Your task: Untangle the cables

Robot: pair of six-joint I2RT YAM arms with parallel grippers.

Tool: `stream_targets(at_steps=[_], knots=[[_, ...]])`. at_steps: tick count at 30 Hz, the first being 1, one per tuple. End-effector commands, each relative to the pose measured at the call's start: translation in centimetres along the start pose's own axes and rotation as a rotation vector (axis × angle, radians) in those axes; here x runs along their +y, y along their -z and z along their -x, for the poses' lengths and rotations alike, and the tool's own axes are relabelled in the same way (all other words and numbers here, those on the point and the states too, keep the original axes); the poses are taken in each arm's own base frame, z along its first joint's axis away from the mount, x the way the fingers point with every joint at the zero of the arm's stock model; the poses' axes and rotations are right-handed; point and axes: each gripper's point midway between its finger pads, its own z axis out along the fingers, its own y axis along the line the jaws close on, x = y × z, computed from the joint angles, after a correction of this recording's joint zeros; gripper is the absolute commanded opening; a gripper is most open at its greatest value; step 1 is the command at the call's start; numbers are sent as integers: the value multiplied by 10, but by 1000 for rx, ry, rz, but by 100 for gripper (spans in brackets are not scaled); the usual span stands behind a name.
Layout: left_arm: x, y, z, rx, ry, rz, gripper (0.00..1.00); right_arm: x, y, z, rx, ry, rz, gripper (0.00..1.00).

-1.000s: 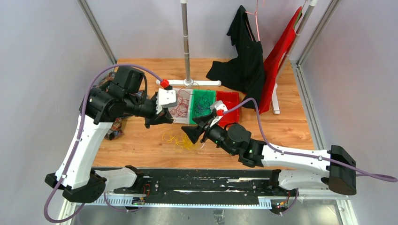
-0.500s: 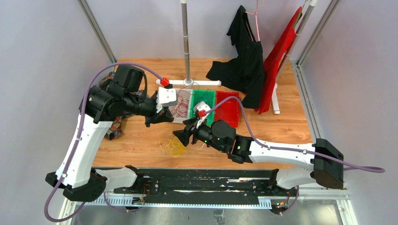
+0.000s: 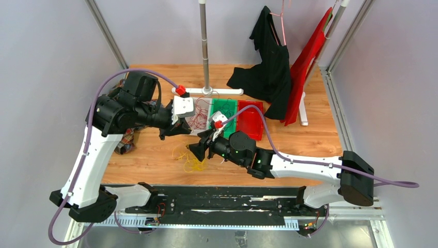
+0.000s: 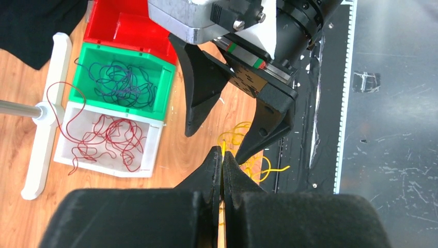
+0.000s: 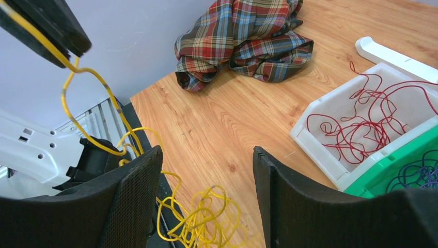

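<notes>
The yellow cables [image 3: 192,160] hang in a loose bunch [image 5: 206,217] above the wood near the table's front edge. My left gripper [image 4: 222,155] is shut on one yellow strand, which hangs in loose curves from its fingertips [image 5: 49,26] down to the bunch. My right gripper [image 5: 206,155] is open just above the bunch, nothing between its fingers [image 4: 201,98]. Dark red cables [image 4: 111,137] fill the white bin [image 4: 155,147], one loop hanging over its rim. Blue-purple cables [image 4: 119,85] lie in the green bin [image 4: 82,62].
A red bin [image 3: 251,121] stands right of the green one. A plaid cloth [image 5: 243,36] lies at the table's left edge. A pole stand [image 3: 205,51] rises behind the bins, with black and red garments [image 3: 274,67] at the back right. A black rail [image 4: 330,103] borders the front.
My right arm has shifted a little left over the yellow bunch. The left gripper has stayed in place, still holding its strand.
</notes>
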Motion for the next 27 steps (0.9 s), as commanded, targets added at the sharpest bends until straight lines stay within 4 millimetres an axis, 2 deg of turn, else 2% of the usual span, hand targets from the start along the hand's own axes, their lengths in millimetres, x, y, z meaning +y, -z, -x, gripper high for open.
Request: stream_targets(at_steps=[1,3,7,12,18,25,27], knots=[[-5,6,9,-25,-18,4,0,9,0,15,-36,-21,17,65],[-5,6,8,-23,-18,6,0,3,5,17,-38,-22,-12,65],[-5,7,8,-24,-24,6,0,-9,28,29,-74,-25,-66,65],[-5,5,7,-20,-24,2,0,-1,40,35,-71,-26,-19,65],[-4,5,8,-22,-22,0,0,18,28,27,-25,0,58,65],[-4,6,12,-32,-22,3,0,13,10,21,-12,15,16,65],[-4,8,13,-36,-26,6,0,11,5,21,-12,19,-2,61]])
